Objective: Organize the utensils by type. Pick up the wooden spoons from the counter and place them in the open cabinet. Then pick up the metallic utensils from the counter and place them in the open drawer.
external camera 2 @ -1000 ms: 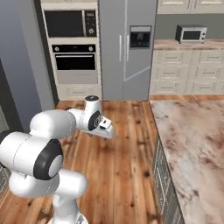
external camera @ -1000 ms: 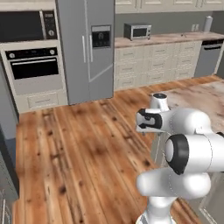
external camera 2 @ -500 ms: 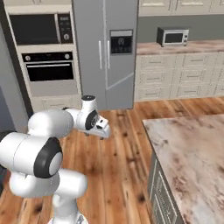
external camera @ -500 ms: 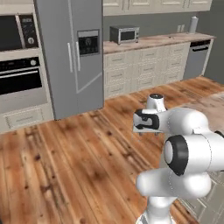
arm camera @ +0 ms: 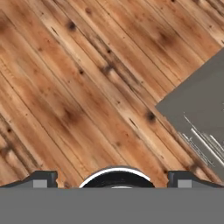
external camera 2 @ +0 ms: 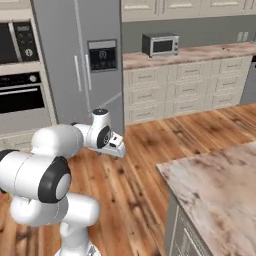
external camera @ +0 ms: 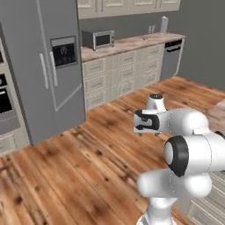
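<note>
The arm is folded in front of the base with its gripper (arm camera: 112, 177) pointing down at the wooden floor (arm camera: 78, 87); the two dark fingertips (arm camera: 43, 178) sit far apart at the bottom of the hand view, so the jaws stand wide and hold nothing. In the left base view the gripper (external camera: 145, 131) hangs above the floor boards, and in the right base view it (external camera 2: 116, 150) hangs just in front of the grey fridge (external camera 2: 80, 55). A corner of the near counter's grey side also shows at the right edge of the hand view. The nearest stretch of mottled reddish-brown and cream counter (external camera 2: 220, 185) lies at the lower right of the right base view, well apart from the gripper — no spoons or metal utensils can be made out on the part that shows. A second counter (external camera: 132, 41) runs along the far wall with cream drawer fronts below it, and a small grey microwave (external camera: 97, 38) stands on it near the fridge. A black wall oven (external camera 2: 22, 97) sits to the left of the fridge — and cream wall cabinets (external camera 2: 165, 7) hang above the far counter, their doors shut as far as can be seen.
</note>
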